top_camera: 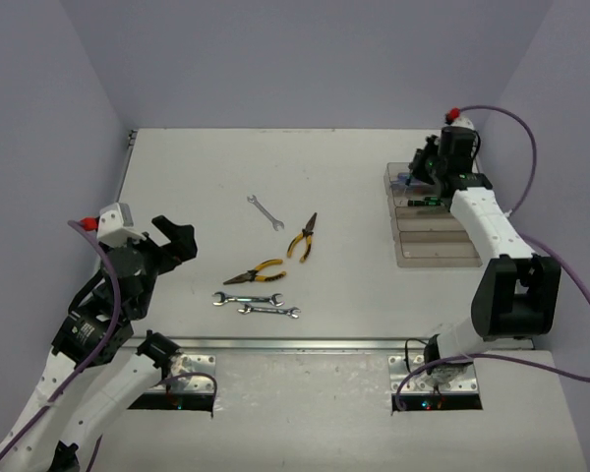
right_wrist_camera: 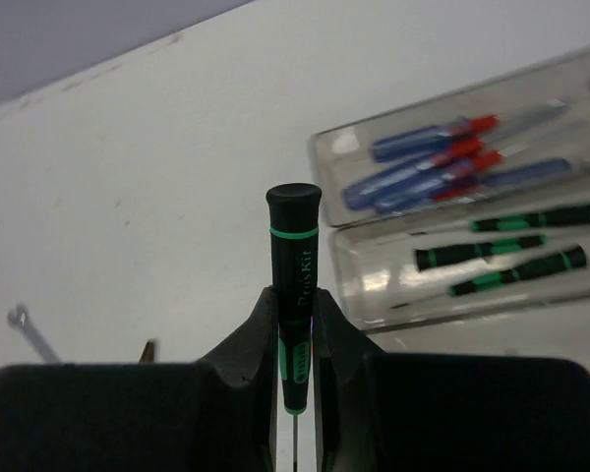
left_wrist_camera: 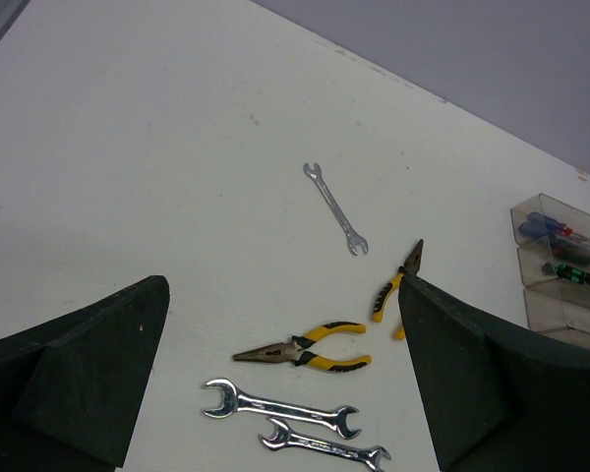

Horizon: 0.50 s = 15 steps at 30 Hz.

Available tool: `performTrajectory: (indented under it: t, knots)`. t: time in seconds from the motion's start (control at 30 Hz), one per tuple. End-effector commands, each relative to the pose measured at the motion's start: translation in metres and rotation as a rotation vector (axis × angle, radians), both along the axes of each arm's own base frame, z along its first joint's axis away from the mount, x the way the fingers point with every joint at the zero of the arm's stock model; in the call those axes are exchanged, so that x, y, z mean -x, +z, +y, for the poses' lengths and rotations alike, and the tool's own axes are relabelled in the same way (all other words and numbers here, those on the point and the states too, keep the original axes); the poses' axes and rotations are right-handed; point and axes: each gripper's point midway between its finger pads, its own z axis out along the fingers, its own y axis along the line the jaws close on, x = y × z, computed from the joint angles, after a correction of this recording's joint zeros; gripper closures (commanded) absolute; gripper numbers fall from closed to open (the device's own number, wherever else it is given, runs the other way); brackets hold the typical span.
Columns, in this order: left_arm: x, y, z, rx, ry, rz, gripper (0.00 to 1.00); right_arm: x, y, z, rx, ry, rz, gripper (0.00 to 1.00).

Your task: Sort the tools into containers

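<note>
My right gripper (right_wrist_camera: 295, 307) is shut on a thin black/green screwdriver (right_wrist_camera: 294, 246), held beside the far end of the clear containers (top_camera: 435, 236), as the top view (top_camera: 420, 179) shows. The far bin (right_wrist_camera: 326, 167) holds blue/red screwdrivers (right_wrist_camera: 433, 162); the bin beside it holds black/green screwdrivers (right_wrist_camera: 501, 246). My left gripper (top_camera: 177, 241) is open and empty, above the table left of the tools (left_wrist_camera: 280, 295). Two yellow-handled pliers (top_camera: 302, 238) (top_camera: 256, 272) and three silver wrenches (top_camera: 265, 211) (top_camera: 248, 298) (top_camera: 268, 311) lie mid-table.
In the left wrist view the nearer pliers (left_wrist_camera: 305, 351), two wrenches (left_wrist_camera: 280, 408) (left_wrist_camera: 324, 447) and the far wrench (left_wrist_camera: 335, 207) lie between my fingers. The containers (left_wrist_camera: 560, 265) show at its right edge. Purple walls enclose the table.
</note>
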Motion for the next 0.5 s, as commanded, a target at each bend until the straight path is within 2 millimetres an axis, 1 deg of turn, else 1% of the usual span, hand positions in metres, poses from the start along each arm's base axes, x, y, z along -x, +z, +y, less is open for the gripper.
performTrajectory:
  t: [0.0, 0.07, 0.1, 0.17, 0.23, 0.27, 0.3, 0.37, 0.4, 0.47]
  knots:
    - [-0.001, 0.014, 0.001, 0.016, -0.007, -0.064, 0.00, -0.003, 0.010, -0.087, -0.341, -0.634, -0.093, 1.00]
    - [-0.001, 0.013, -0.001, 0.015, -0.015, -0.061, 0.00, 0.006, -0.001, -0.107, -0.387, -0.827, -0.082, 1.00]
    - [-0.002, 0.012, -0.002, 0.011, -0.019, -0.055, 0.00, 0.009, -0.004, -0.121, -0.445, -0.973, -0.111, 1.00]
    - [-0.003, 0.011, -0.003, 0.009, -0.022, -0.051, 0.00, 0.009, -0.004, -0.132, -0.463, -1.063, -0.150, 1.00]
    - [-0.003, 0.011, -0.003, 0.008, -0.022, -0.050, 0.00, 0.008, -0.007, -0.159, -0.467, -1.180, -0.195, 1.00]
    - [-0.004, 0.011, -0.003, 0.008, -0.023, -0.049, 0.00, 0.006, -0.011, -0.167, -0.479, -1.224, -0.207, 1.00]
    - [-0.004, 0.011, -0.004, 0.008, -0.025, -0.050, 0.00, 0.005, -0.016, -0.169, -0.488, -1.242, -0.205, 1.00]
    - [-0.005, 0.009, -0.004, 0.003, -0.024, -0.042, 0.00, 0.002, -0.027, -0.180, -0.503, -1.290, -0.200, 1.00]
    - [-0.006, 0.009, -0.004, 0.002, -0.024, -0.039, 0.00, 0.002, -0.028, -0.183, -0.500, -1.299, -0.204, 1.00]
    - [-0.006, 0.008, -0.005, 0.001, -0.023, -0.034, 0.00, -0.001, -0.039, -0.188, -0.491, -1.318, -0.187, 1.00]
